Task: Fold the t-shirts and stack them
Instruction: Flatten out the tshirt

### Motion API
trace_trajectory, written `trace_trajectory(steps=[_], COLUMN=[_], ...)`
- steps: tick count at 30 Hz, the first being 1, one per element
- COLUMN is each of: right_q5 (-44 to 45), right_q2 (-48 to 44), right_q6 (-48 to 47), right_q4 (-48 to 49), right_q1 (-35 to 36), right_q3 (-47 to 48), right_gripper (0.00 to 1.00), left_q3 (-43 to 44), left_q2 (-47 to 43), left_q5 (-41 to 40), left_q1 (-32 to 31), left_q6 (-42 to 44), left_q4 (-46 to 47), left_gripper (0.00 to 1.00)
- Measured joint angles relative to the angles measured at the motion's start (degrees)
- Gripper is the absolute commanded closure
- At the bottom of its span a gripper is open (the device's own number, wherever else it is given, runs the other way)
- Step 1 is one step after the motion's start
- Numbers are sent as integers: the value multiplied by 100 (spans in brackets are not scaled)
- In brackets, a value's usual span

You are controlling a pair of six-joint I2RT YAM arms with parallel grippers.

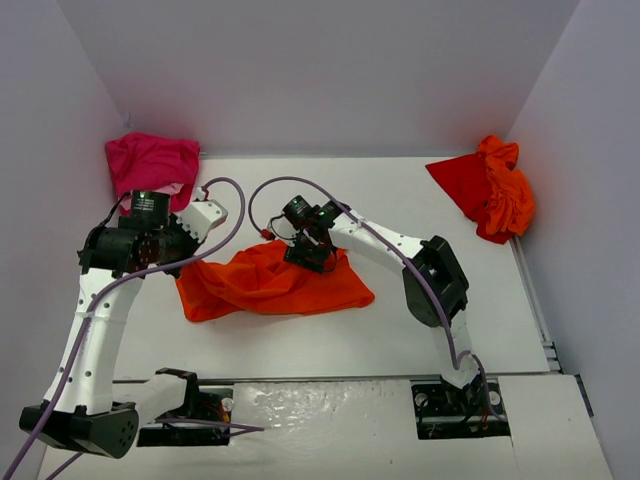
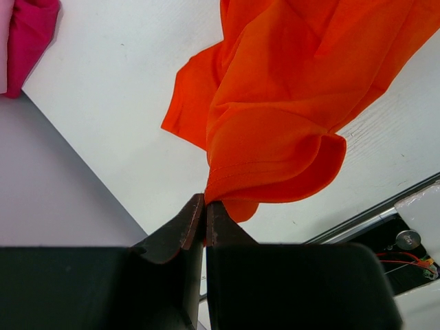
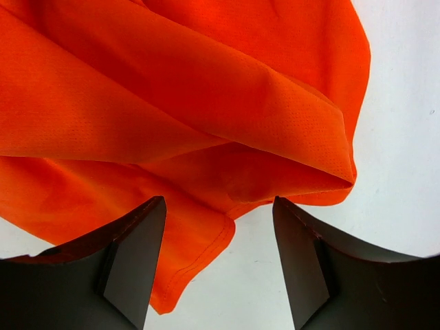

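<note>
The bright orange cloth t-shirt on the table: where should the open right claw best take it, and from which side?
Probably the stitched hem corner of the bright orange cloth t-shirt, from above: it juts out thin and flat on the white table, inside the open right claw. The left claw is shut on another hem edge.

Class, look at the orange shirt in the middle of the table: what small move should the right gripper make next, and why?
Probably lower the right gripper and close it on the loose hem lying between its open jaws. The left gripper is shut on another edge of the crumpled orange shirt, so a second hold would let the arms spread it flat.
</note>
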Motion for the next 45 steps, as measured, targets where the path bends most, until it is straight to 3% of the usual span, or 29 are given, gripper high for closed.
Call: trace_trajectory(steps=[22,28,31,33,45], right_q5=[1544,2048,2191,2285,2779], right_q2=[775,900,938,941,850], right_q6=[1441,1547,1549,1544,1202], right_q4=[999,1158,1233,1273,1400], right_q1=[39,189,240,257,228], right_q3=[-39,-37,-58,-111,-411], right_gripper=[42,62,89,99,100], left_q3=[-298,-367,-368,-368,-368], left_q2=[-44,-61,-61,-61,-62], left_q5=[-126,-180,-203,-211,-309], left_q1=[0,0,0,0,0], left_q6=[17,25,40,44,56], left_q4=[162,175,179,180,237], left_gripper=[100,100,100,100,100])
